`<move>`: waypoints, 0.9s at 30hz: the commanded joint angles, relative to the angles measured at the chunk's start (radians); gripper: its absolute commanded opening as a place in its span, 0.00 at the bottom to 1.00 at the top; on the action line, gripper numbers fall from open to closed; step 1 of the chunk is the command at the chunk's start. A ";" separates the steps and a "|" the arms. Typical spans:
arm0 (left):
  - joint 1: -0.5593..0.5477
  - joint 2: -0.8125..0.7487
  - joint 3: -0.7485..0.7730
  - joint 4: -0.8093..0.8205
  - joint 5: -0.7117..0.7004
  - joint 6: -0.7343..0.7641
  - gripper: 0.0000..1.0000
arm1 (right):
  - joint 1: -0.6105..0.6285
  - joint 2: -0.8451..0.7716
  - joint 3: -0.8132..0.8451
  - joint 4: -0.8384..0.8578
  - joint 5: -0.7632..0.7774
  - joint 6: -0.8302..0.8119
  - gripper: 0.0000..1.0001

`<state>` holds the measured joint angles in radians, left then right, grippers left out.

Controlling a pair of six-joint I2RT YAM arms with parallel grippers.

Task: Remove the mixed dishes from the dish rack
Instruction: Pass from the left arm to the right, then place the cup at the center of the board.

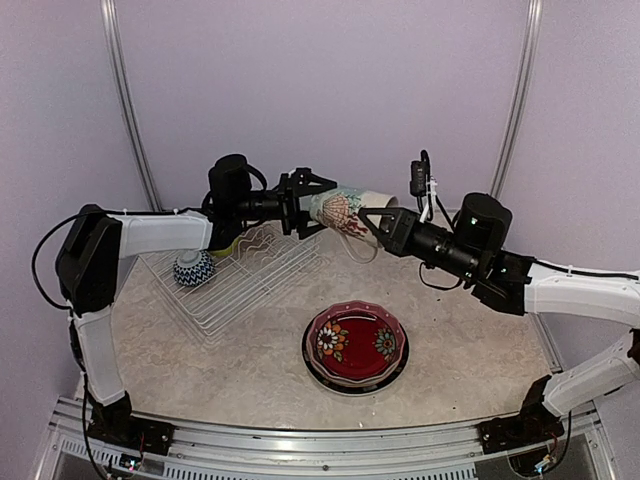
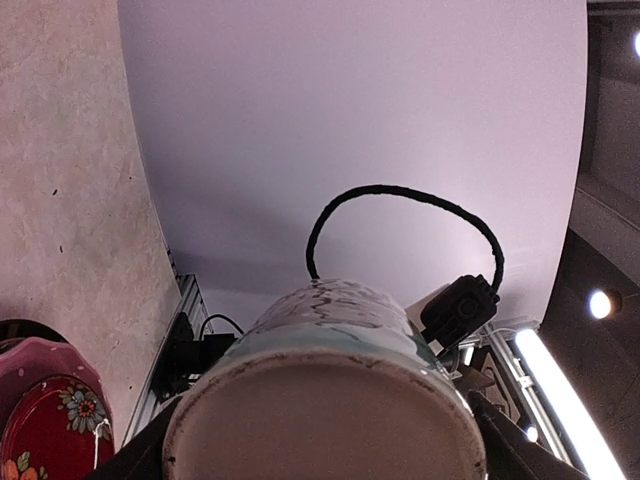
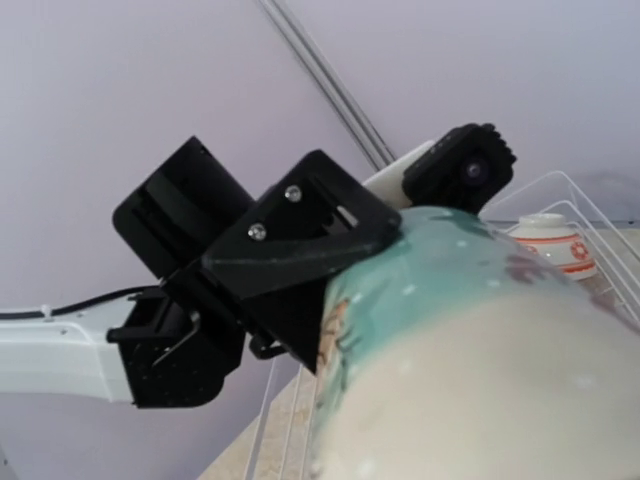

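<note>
The cream and teal patterned mug [image 1: 343,211] hangs on its side in mid-air to the right of the dish rack [image 1: 240,290]. My left gripper [image 1: 303,212] is clamped round its base end; that base [image 2: 320,420] fills the left wrist view. My right gripper [image 1: 373,228] meets the mug's open end from the right and is shut on the rim; the mug wall [image 3: 480,350] lies close under the right wrist camera, and that gripper's fingers are hidden. A blue-white bowl [image 1: 193,268] and a lime green piece [image 1: 226,245] sit in the rack. A red-white bowl [image 3: 548,240] shows inside the rack's wire [image 3: 555,174].
A red floral plate [image 1: 355,342] rests on a dark-rimmed plate on the table in front of the rack, also at the lower left of the left wrist view [image 2: 45,420]. Both forearms reach across the back of the table.
</note>
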<state>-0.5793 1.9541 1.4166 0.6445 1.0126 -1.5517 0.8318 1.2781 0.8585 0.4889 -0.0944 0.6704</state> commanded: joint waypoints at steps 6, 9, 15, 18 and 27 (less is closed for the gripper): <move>0.019 -0.093 -0.028 -0.147 -0.001 0.170 0.96 | -0.010 -0.111 -0.077 0.081 0.141 -0.059 0.00; 0.058 -0.156 -0.048 -0.269 -0.007 0.272 0.99 | -0.011 -0.133 -0.071 0.026 0.161 -0.072 0.00; 0.176 -0.276 -0.058 -0.633 -0.060 0.531 0.99 | -0.011 -0.218 -0.091 -0.164 0.237 -0.082 0.00; 0.232 -0.359 -0.051 -0.783 -0.100 0.664 0.99 | -0.011 -0.257 -0.066 -0.422 0.305 -0.086 0.00; 0.296 -0.527 0.084 -1.203 -0.354 1.115 0.99 | -0.019 -0.241 0.148 -1.217 0.461 0.013 0.00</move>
<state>-0.2943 1.5032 1.4662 -0.3355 0.8139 -0.6991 0.8211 1.0306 0.8635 -0.4076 0.2653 0.6483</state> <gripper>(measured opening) 0.989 0.053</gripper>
